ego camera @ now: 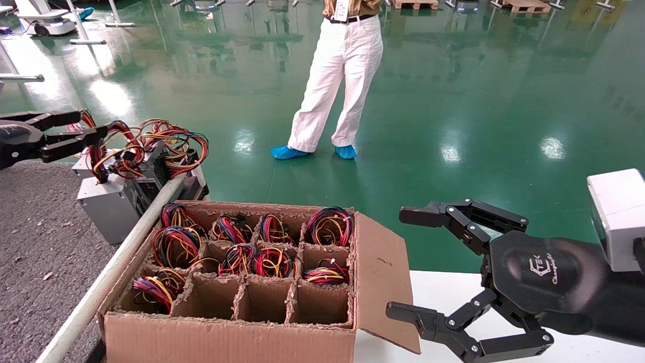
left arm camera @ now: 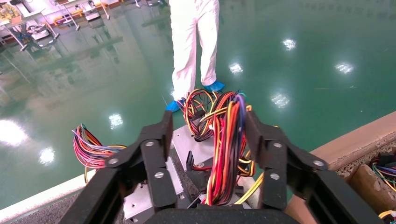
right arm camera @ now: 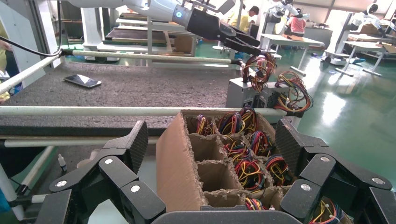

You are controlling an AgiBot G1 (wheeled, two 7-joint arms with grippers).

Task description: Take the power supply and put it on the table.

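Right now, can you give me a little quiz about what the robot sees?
1. True or false: the right claw is shut.
2. Which claw is up by the coloured wires of the power supply?
3. The power supply stands: A) in the right claw, B) on the dark speckled table, C) on the green floor.
Key: 1 false, it is open. 2 the left claw. 3 B.
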